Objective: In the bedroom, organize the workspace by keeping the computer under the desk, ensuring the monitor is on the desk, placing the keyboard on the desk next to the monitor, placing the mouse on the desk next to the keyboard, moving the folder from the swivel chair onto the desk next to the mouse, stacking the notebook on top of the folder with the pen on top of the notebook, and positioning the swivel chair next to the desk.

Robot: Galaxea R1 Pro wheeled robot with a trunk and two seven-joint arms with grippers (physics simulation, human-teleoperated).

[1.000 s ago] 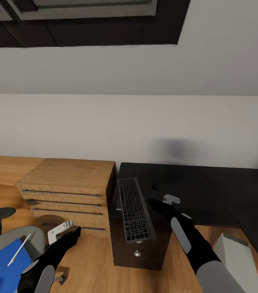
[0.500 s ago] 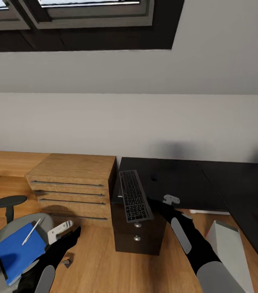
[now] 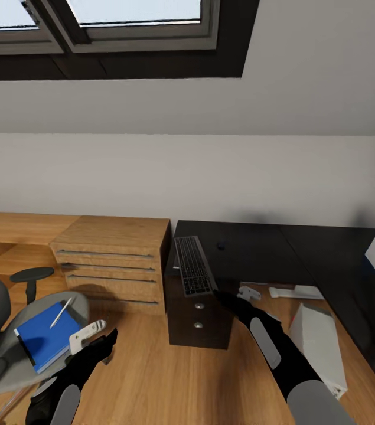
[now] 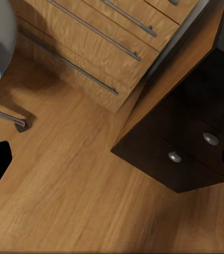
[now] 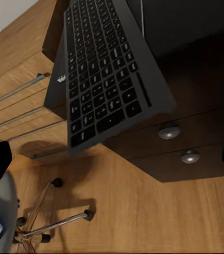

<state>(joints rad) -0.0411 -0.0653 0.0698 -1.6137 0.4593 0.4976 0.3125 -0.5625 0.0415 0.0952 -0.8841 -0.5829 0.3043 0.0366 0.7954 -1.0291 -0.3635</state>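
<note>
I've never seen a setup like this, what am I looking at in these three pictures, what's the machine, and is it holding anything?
This is a simulated two-armed robot on wheels. The large picture comes from a camera on its head, looking down over its black arms. The other two come from cameras near each gripper.

The left gripper and right gripper both look open and hold nothing.

On the glossy black desk lie a slim black keyboard, jutting over the drawer end, and a small dark mouse. A bright blue folder with a thin silvery pen on top rests on the grey swivel chair. A light grey computer case is on the floor.
</note>
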